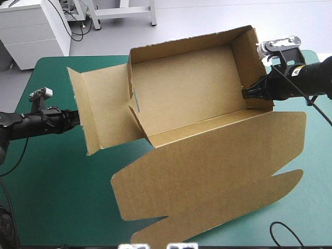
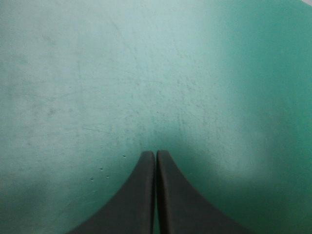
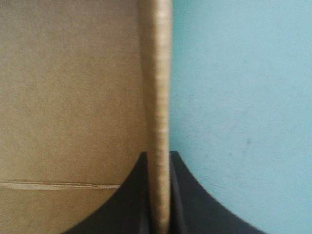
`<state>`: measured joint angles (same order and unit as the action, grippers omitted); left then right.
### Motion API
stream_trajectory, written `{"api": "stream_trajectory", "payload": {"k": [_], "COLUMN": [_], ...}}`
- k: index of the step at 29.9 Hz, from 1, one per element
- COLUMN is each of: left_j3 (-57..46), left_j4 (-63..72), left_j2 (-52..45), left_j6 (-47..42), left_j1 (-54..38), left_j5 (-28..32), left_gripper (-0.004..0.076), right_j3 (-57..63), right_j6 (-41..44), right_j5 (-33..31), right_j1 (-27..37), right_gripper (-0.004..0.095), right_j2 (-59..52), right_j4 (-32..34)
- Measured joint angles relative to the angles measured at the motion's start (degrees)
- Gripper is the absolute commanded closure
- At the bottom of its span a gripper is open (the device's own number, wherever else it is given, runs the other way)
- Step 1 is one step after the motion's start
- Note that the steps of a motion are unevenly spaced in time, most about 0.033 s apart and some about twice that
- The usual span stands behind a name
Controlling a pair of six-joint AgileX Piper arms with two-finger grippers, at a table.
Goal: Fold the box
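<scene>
The brown box point(image 1: 207, 176) lies across the middle of the high frame on the teal-green table point(image 1: 52, 187), its tray with raised walls at upper centre, the lid flat toward the lower right and a side flap spread at the left. The right hand point(image 1: 248, 94), reaching in from the upper right, is clamped on the tray's right wall (its wrist view shows the board's edge pinched between the black fingers point(image 3: 190, 195)). The left hand point(image 1: 79, 118), at the frame's left by the flap's outer edge, has its fingers pressed together over the table.
</scene>
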<state>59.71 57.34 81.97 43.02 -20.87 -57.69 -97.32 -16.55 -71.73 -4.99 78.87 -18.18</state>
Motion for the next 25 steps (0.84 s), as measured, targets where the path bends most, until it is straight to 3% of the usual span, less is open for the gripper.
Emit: {"api": "stream_trajectory", "payload": {"k": [9,18,25], "left_j3": [0.05,0.05,0.05], "left_j4": [10.0,11.89,11.25], "left_j2": [3.69,3.75,3.63], "left_j6": [0.0,0.0,0.0], "left_j1": [2.93,14.02,15.79], "left_j5": [-4.95,-5.19,-2.79], "left_gripper": [0.0731,0.0731,0.0731], "right_j3": [0.0,0.0,0.0], "right_j6": [-2.56,-2.42,-0.19], "right_j5": [0.06,3.49,4.85], "right_j1": [0.0,-3.54,-5.38], "right_gripper": [0.0927,0.0925,0.0925], "right_j2": [3.48,10.2,12.69], "right_j4": [-7.69,-7.12,-3.28]}}
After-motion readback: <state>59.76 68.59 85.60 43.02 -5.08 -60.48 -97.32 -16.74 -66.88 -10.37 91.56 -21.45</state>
